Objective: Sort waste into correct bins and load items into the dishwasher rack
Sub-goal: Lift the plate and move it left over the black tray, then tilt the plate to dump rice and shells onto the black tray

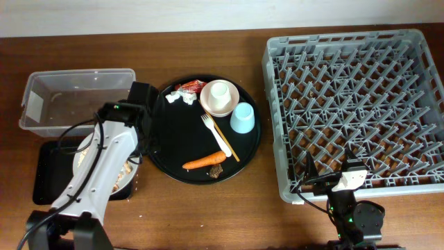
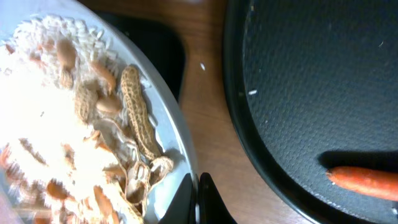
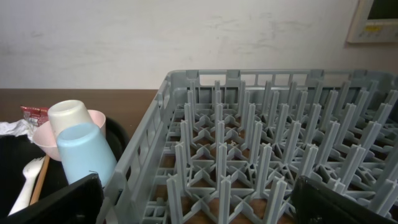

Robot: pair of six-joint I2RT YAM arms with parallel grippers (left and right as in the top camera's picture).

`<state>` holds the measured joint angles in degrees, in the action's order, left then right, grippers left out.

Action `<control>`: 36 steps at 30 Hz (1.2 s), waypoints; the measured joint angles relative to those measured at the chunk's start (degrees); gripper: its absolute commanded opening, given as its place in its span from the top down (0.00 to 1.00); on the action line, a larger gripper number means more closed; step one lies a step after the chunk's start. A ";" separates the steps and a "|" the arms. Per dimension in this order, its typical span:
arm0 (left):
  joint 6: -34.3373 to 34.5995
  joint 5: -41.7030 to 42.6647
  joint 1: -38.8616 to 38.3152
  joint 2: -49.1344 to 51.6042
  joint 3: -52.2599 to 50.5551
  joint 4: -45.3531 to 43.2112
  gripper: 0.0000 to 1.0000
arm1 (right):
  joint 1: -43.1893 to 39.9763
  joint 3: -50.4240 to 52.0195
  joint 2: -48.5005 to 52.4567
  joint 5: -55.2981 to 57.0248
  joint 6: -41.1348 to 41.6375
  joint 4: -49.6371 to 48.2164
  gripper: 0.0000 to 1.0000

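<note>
Gripping the plate (image 2: 165, 124) by its rim in the clamped left claw (image 2: 199, 202) above the black tray (image 1: 45, 177), scraps (image 2: 74, 124) heaped leftward, with the wide-open right claw (image 3: 200, 198) well off by the rack (image 1: 354, 104).

Soft even light, blurred left-wrist close-up.

Grey pegged dishwasher rack (image 1: 347, 104) is sitting upright at the right of the desk (image 1: 208, 215). Clear tub (image 1: 69, 97) is sitting far left, with the shallow black tray (image 1: 45, 173) just in front of it. Grey plate (image 1: 82, 154) is resting over that tray, carrying rice crumbs (image 2: 37, 124) and peanut shells (image 2: 134, 112). On the round tray (image 1: 180, 139): small white cup (image 1: 220, 94) is nesting in the pink bowl (image 1: 225, 107), with the blue cup (image 1: 243, 118) touching it, mouth down. Fork (image 1: 216, 135) and chopsticks (image 1: 227, 144) are lying side by side. Carrot (image 1: 205, 162) and brown scrap (image 1: 216, 171) are lying near the front rim, red wrapper (image 1: 189, 87) and crumpled paper (image 1: 175, 98) at the back.
</note>
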<state>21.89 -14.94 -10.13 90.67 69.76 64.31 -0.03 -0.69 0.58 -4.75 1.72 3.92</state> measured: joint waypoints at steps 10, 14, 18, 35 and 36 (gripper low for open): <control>-6.58 11.26 8.87 -0.24 -6.34 -6.97 1.00 | 0.00 0.00 0.00 0.00 0.00 0.00 0.01; -9.68 20.17 16.17 -5.18 -6.56 -8.48 1.00 | 0.00 0.00 0.00 0.00 0.02 0.00 0.01; -10.38 25.33 19.82 -6.64 -6.56 -8.50 1.00 | 0.00 0.00 0.00 0.00 0.00 0.00 0.01; -17.81 46.97 37.48 -17.75 -6.67 -6.51 0.99 | 0.00 0.00 0.00 0.02 0.00 -0.02 0.01; -17.81 46.95 37.48 -17.88 -6.67 -6.56 0.99 | 0.00 0.00 0.00 0.00 0.02 -0.02 0.01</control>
<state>4.08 32.01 27.35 72.79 63.09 57.76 -0.03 -0.69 0.58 -4.75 1.74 3.90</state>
